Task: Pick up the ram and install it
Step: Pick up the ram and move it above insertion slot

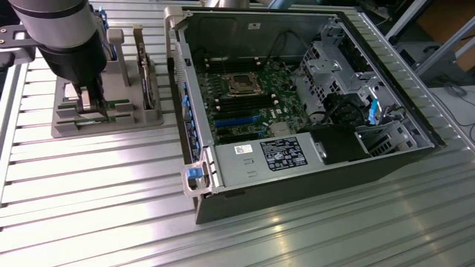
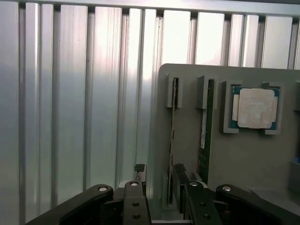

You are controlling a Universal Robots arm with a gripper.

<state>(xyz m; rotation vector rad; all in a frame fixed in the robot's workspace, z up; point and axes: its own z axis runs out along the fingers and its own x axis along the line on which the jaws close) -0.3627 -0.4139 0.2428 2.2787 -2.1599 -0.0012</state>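
The pincer [image 2: 159, 169] hangs low over the grey holder [image 2: 243, 173] on the ribbed metal surface [image 2: 70, 117]. The ram [image 2: 172, 136] stands on its long edge in the slot nearest the holder's outer edge. Its long axis is parallel to that edge and to the ribs of the surface. One end sits between two grey posts, and the other reaches in between the pincer's fingers. The pincer is partly open, one finger on each side of the ram, and grips nothing (whether the inner finger touches the board cannot be told). Beyond the holder's outer edge, open surface runs on. Inward on the holder, a second ram stick [image 2: 205, 122] stands parallel in the next slot, and past it a silver processor [image 2: 255, 108] lies flat. An expansion card [image 1: 147, 83] stands upright on the holder's side toward the open computer case [image 1: 245, 203].
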